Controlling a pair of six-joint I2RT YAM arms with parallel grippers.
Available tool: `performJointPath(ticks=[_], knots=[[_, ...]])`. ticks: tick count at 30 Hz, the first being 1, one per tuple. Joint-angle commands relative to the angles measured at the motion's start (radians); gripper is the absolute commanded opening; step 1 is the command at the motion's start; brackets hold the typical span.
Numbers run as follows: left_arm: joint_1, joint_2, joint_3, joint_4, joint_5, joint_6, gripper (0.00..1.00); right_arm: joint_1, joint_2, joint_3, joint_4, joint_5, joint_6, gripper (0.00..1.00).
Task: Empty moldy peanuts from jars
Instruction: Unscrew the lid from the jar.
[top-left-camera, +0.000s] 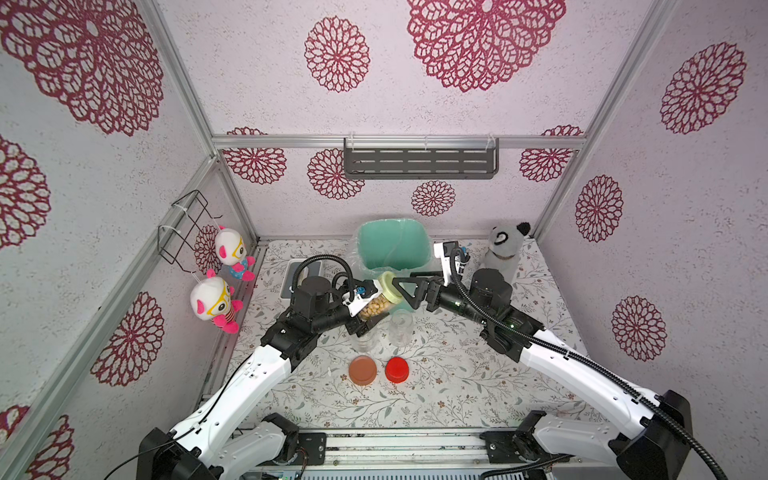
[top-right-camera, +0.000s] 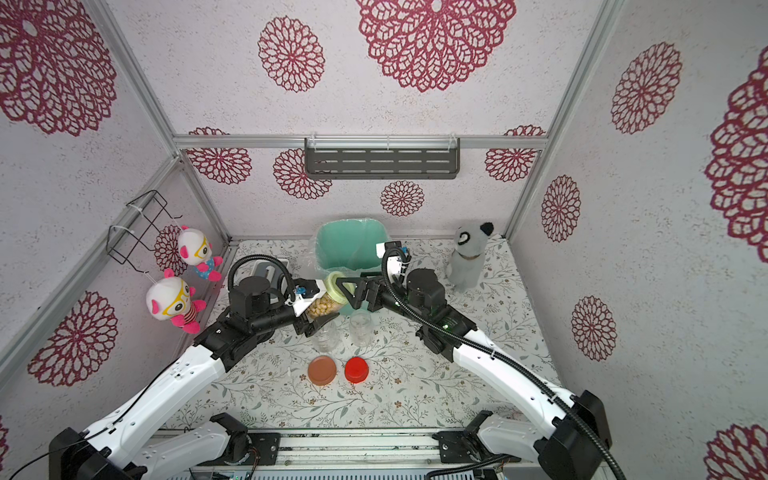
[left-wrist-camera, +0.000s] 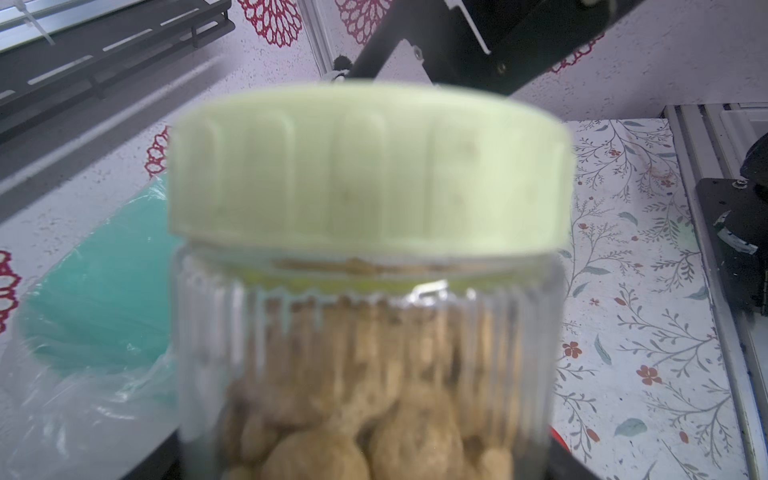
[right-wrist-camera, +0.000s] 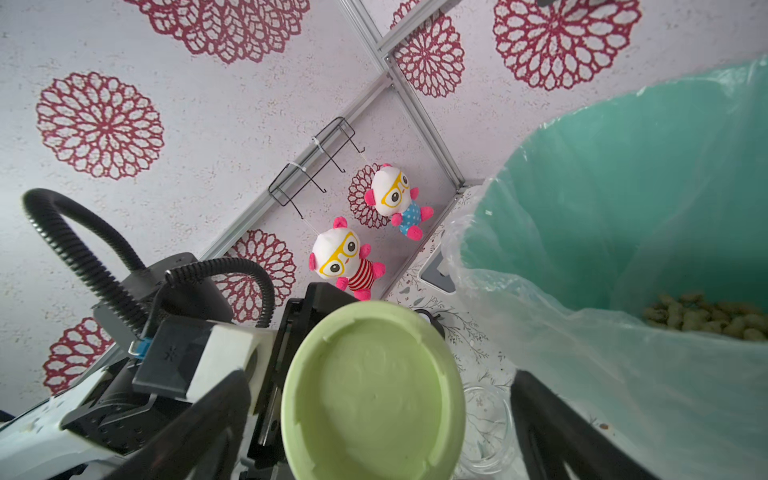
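Observation:
A clear jar full of moldy peanuts hangs tilted in front of the bin, with my left gripper shut on its body. Its pale green lid is on and faces my right gripper. That gripper is open, its fingers on either side of the lid with gaps. Two empty jars stand below. A brown lid and a red lid lie nearer the front.
A mint-green bin lined with clear plastic stands behind the jar, with peanuts at its bottom. A grey panda plush stands at the back right. A grey scale lies at the back left. Two dolls hang on the left wall.

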Motion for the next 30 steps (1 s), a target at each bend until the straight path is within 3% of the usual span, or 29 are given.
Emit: performJointPath(ticks=[1, 19, 30], knots=[[0.005, -0.035, 0.01, 0.109, 0.016, -0.007, 0.0, 0.027, -0.007, 0.003, 0.046, 0.094, 0.064, 0.99], [0.004, -0.009, 0.028, 0.071, 0.036, 0.024, 0.0, 0.076, 0.064, 0.049, 0.021, 0.094, 0.062, 0.98], [0.005, -0.012, 0.034, 0.07, 0.037, 0.018, 0.0, 0.067, 0.042, 0.077, -0.111, 0.096, -0.056, 0.77]])
